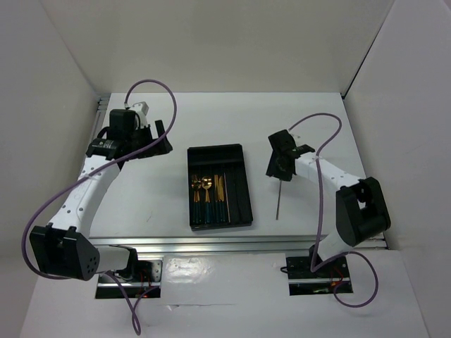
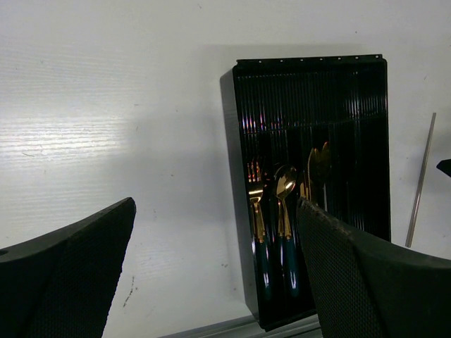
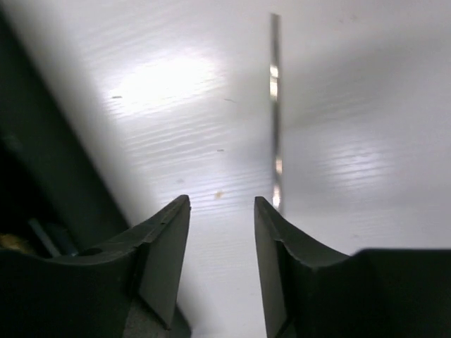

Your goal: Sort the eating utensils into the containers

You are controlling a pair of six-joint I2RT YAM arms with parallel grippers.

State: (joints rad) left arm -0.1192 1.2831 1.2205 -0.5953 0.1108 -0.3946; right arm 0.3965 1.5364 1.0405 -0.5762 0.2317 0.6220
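Observation:
The black tray (image 1: 215, 156) lies mid-table with lengthwise compartments. Gold-headed, teal-handled utensils (image 1: 208, 191) lie in its near half. The left wrist view shows the tray (image 2: 310, 91) holding a fork (image 2: 255, 204), a spoon (image 2: 284, 190) and a knife (image 2: 318, 169). A thin grey stick (image 1: 279, 201) lies on the table right of the tray. My right gripper (image 1: 277, 171) is open just above the stick's far end. In the right wrist view the stick (image 3: 275, 105) runs behind the right fingertip (image 3: 271, 232), outside the gap of the right gripper (image 3: 222, 201). My left gripper (image 1: 163, 139) is wide open and empty, left of the tray; its wrist view shows the same (image 2: 216, 204).
White walls enclose the table on three sides. An aluminium rail (image 1: 211, 243) runs along the near edge. The tray's dark side wall (image 3: 42, 155) is close on the left of the right gripper. The stick also shows in the left wrist view (image 2: 421, 179).

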